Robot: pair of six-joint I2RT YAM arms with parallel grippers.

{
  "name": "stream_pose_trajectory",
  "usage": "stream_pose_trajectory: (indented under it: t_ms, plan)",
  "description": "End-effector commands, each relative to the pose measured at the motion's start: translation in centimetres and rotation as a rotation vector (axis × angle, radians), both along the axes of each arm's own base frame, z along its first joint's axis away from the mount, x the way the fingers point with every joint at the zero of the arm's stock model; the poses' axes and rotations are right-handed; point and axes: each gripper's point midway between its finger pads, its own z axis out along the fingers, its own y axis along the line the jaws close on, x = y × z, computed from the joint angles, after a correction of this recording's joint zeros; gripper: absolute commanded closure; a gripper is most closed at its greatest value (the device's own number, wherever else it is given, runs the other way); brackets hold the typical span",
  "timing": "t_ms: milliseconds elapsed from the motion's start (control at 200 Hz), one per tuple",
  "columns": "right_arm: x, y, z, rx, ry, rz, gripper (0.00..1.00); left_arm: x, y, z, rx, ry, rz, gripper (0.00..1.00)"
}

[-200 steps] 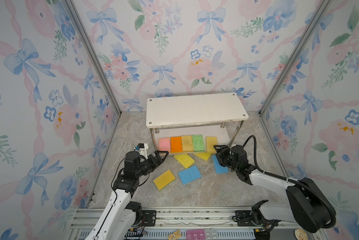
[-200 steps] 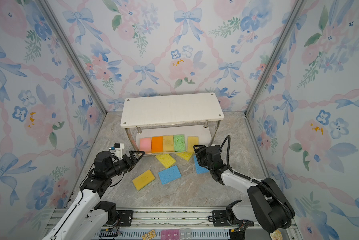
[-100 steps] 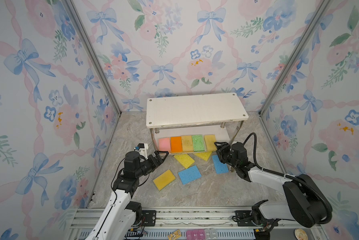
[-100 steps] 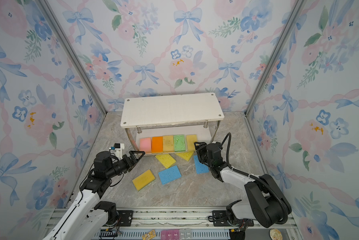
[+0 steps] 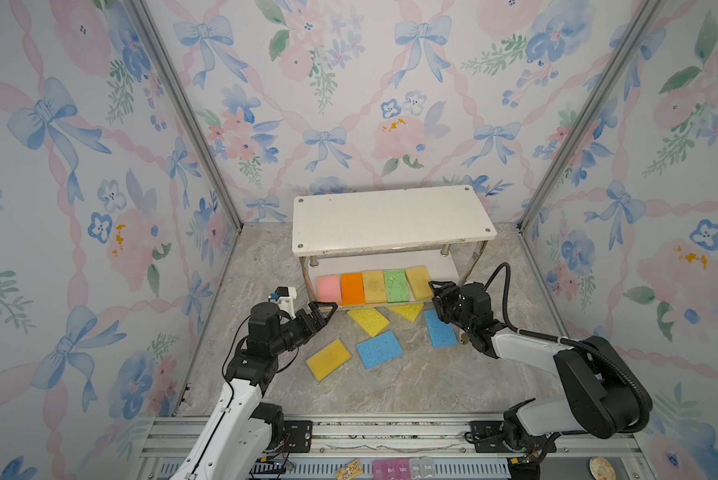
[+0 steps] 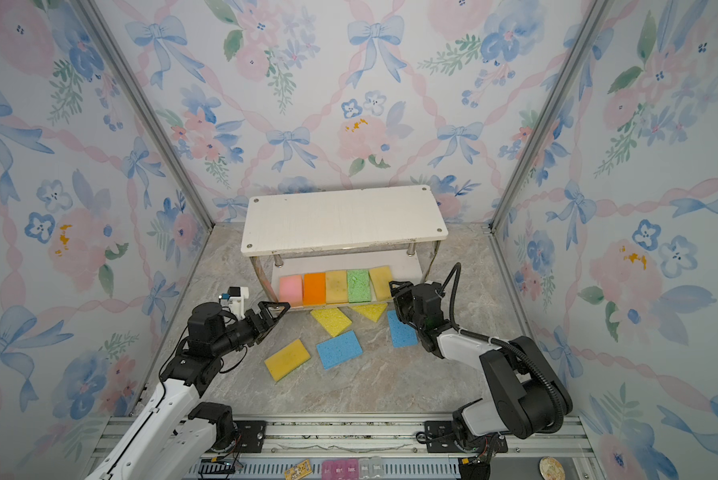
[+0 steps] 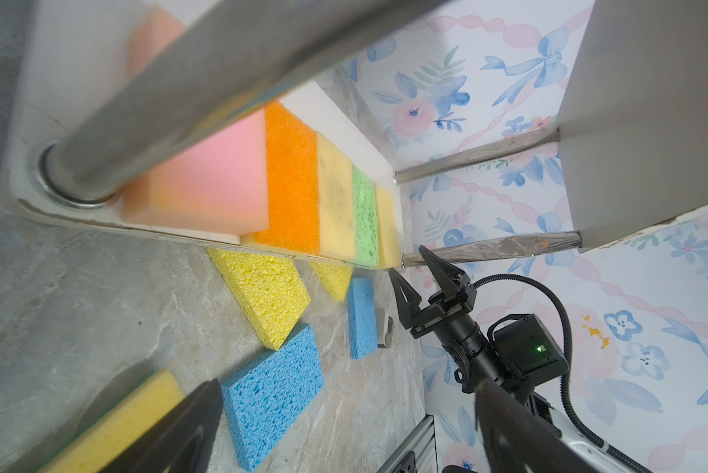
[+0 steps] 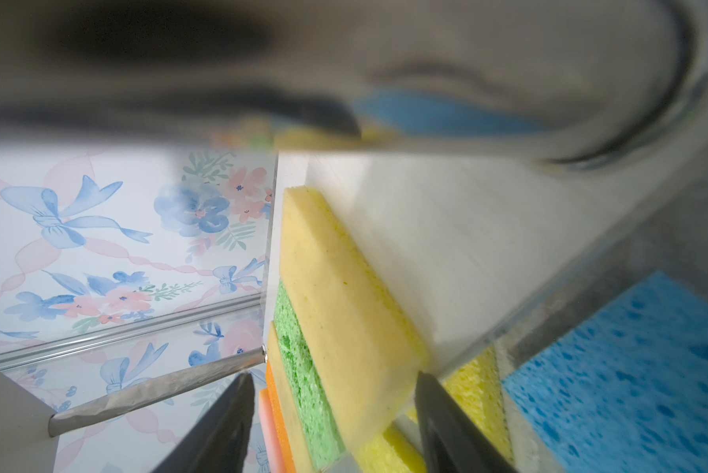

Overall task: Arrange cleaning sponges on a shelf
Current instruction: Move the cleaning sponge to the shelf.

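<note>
Lower left of centre: left gripper (image 5: 323, 312), fingers spread wide and empty, tips near the shelf's front left leg.

Centre: shelf (image 5: 390, 220) standing clear of the back wall. Its lower board carries five sponges side by side: pink sponge (image 5: 329, 289), orange sponge (image 5: 352, 288), mustard sponge (image 5: 373, 286), green sponge (image 5: 395, 285), end mustard sponge (image 5: 419, 282), the last slightly askew.

Tabletop (image 5: 390, 386) in front: loose mustard sponge (image 5: 328, 359), near blue sponge (image 5: 379, 349), bright yellow sponge (image 5: 369, 321), second yellow sponge (image 5: 407, 311) half under the shelf's edge, right blue sponge (image 5: 440, 328).

Right of centre: right gripper (image 7: 406, 260), fingers parted, gripping nothing, tips at the end mustard sponge's front end; contact unclear.
</note>
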Motion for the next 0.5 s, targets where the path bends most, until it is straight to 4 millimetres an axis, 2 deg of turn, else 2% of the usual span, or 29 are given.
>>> stream_pose_trajectory:
  t_ms: [0,145,275,375,495]
  plan:
    - [-0.2,1.0,2.4,0.03,-0.05,0.04,0.35,0.2,0.1,0.4,0.015,-0.024,-0.005,0.02]
    - [-2.2,0.1,3.3,-0.022,-0.028,0.059,0.33,0.4,0.2,0.8,0.02,-0.035,0.002,0.02]
    - [-4.9,-1.6,3.6,-0.118,0.04,0.099,0.29,0.4,0.4,0.7,0.026,-0.037,0.007,0.02]
    - [-7.6,-2.6,3.3,-0.201,0.113,0.181,0.26,0.4,0.3,0.8,0.029,-0.046,0.002,0.02]
    - [-11.5,-2.8,3.1,-0.374,0.191,0.374,0.23,-0.3,0.2,0.3,0.05,-0.026,-0.024,0.02]
